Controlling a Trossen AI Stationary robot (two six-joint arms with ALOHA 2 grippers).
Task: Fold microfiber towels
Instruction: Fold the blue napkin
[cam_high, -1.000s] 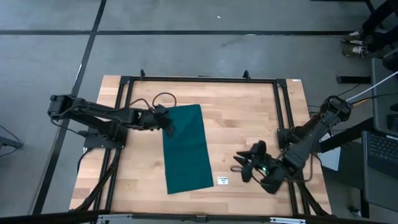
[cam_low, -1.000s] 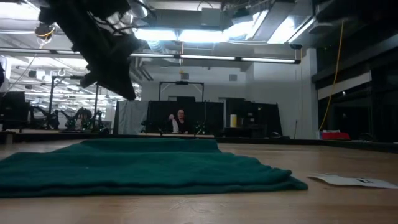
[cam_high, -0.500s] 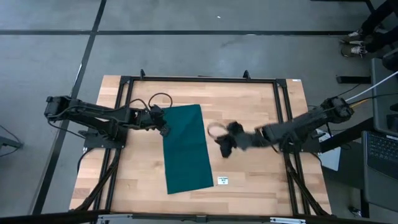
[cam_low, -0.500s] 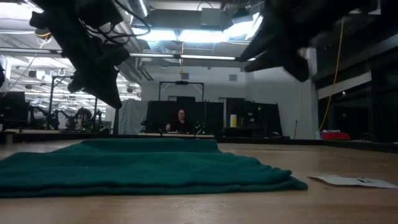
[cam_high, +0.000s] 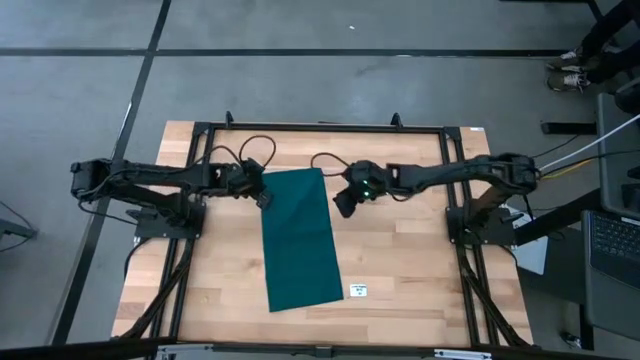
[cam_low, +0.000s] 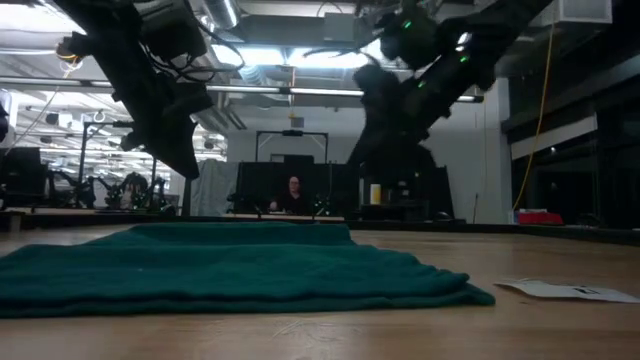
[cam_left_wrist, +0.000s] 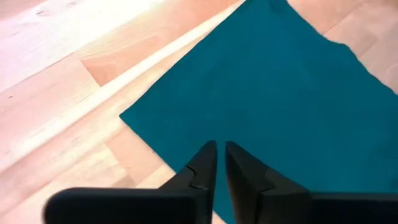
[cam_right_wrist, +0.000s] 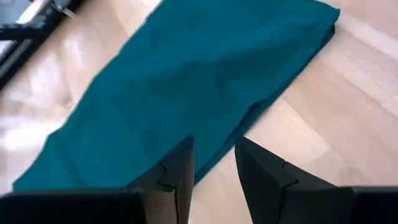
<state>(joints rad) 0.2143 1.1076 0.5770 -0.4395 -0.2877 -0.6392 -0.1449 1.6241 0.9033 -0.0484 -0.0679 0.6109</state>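
Observation:
The dark teal towel (cam_high: 300, 240) lies flat on the wooden table as a long folded rectangle that runs from far to near; it also shows in the low view (cam_low: 230, 272). My left gripper (cam_high: 262, 197) hovers shut over the towel's far left corner (cam_left_wrist: 134, 115), above the cloth, as the low view (cam_low: 172, 145) shows. My right gripper (cam_high: 343, 203) hovers open over the towel's right long edge (cam_right_wrist: 249, 118) near its far end, also raised (cam_low: 385, 125).
A small white card (cam_high: 358, 291) lies on the table beside the towel's near right corner, also in the low view (cam_low: 565, 290). A black frame (cam_high: 320, 128) borders the table. Bare wood lies right of the towel. A person (cam_low: 291, 195) sits in the room behind.
My right gripper has swung from the table's near right corner toward the far edge and the left, up to the towel's right edge near its far end. My left gripper has drawn back a little toward the table's left. The towel has stayed still.

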